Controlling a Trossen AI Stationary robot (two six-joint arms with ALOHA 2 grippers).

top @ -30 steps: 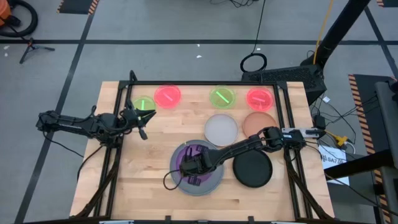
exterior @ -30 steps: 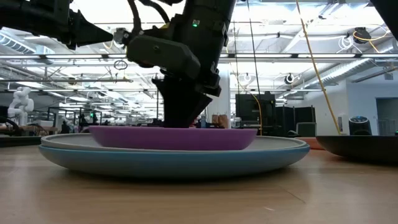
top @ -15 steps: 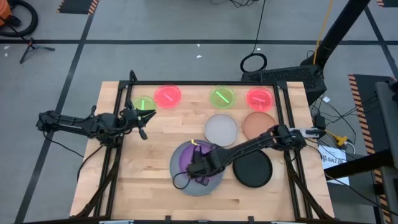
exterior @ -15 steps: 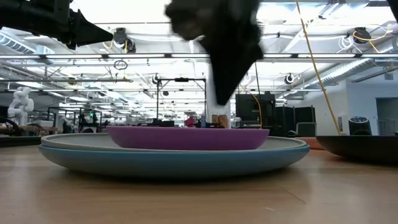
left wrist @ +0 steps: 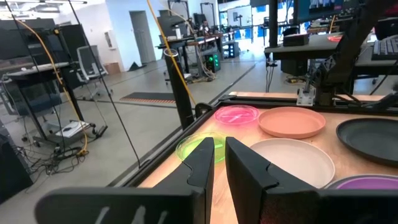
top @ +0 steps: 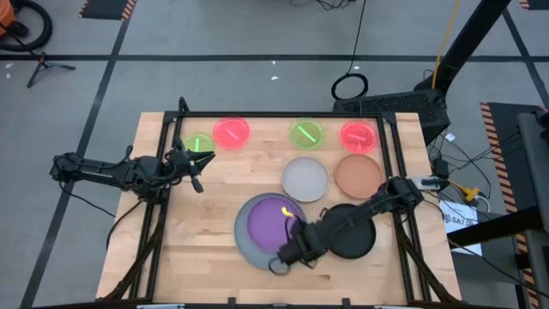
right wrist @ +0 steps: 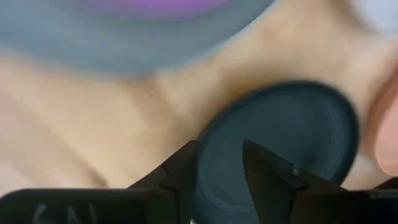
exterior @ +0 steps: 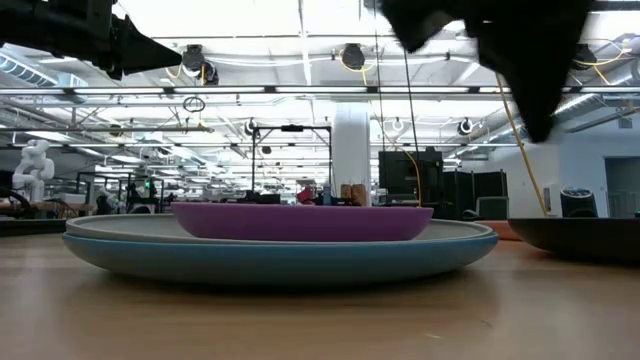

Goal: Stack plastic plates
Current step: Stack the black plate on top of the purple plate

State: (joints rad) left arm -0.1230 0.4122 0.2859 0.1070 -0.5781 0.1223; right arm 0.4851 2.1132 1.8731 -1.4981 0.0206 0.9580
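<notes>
- Purple plate sits centred in the grey-blue plate; stack reads sound.
- My right gripper is empty, its fingers spread a little, above the black plate's rim, by the stack.
- Black plate lies just beside; I judge it next, pinched by its rim.
- Left gripper waits, nearly pressed together, empty.

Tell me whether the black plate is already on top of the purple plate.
No, the black plate lies on the bare table, beside the purple plate on the stack.
</notes>
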